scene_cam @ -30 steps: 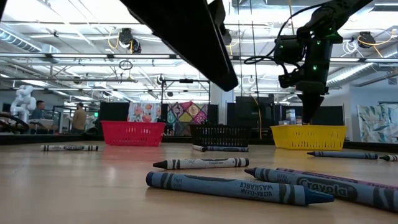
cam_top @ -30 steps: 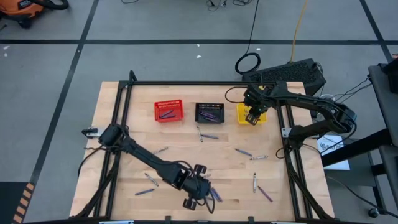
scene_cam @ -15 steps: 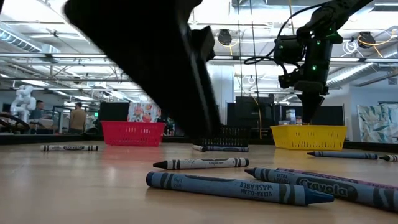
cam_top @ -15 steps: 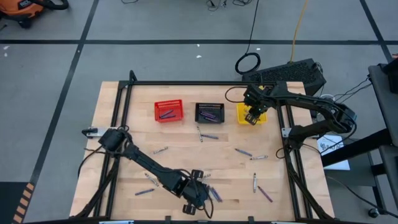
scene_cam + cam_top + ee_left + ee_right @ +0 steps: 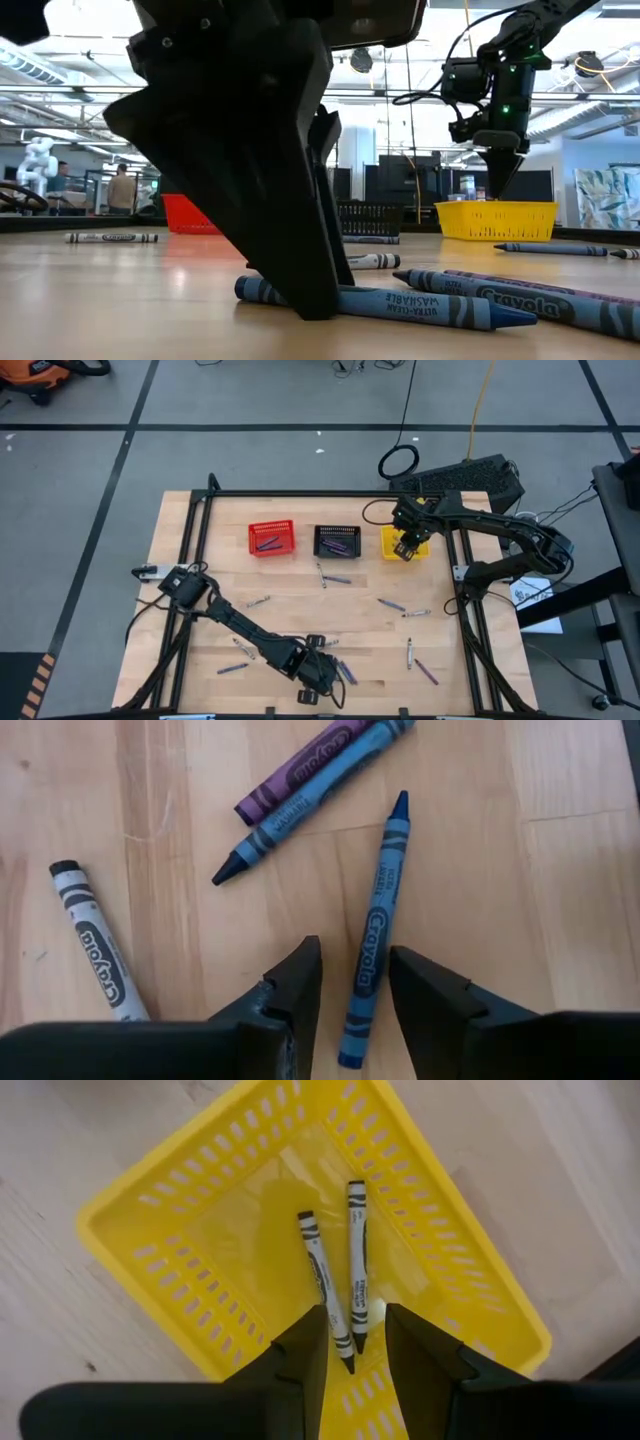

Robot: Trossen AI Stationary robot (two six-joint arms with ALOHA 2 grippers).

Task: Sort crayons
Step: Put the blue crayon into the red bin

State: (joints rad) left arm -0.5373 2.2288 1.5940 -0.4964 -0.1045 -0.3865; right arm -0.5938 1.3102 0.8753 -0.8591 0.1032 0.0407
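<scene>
A: Left end effector is down at the desk near its front edge, fingers apart and straddling a blue crayon that lies flat between them.

B: Clamped on it?

A: No, there's a gap on both sides. Just beyond lie a purple crayon and a second blue crayon, side by side and touching, and a grey crayon off to one side.

B: And the right end effector?

A: Hanging over the yellow basket at the back of the desk, fingers apart, holding nothing. Two grey crayons lie in that basket.

B: The rest?

A: The red basket and the black basket each hold purple-looking sticks; loose crayons are scattered across the wood.
</scene>
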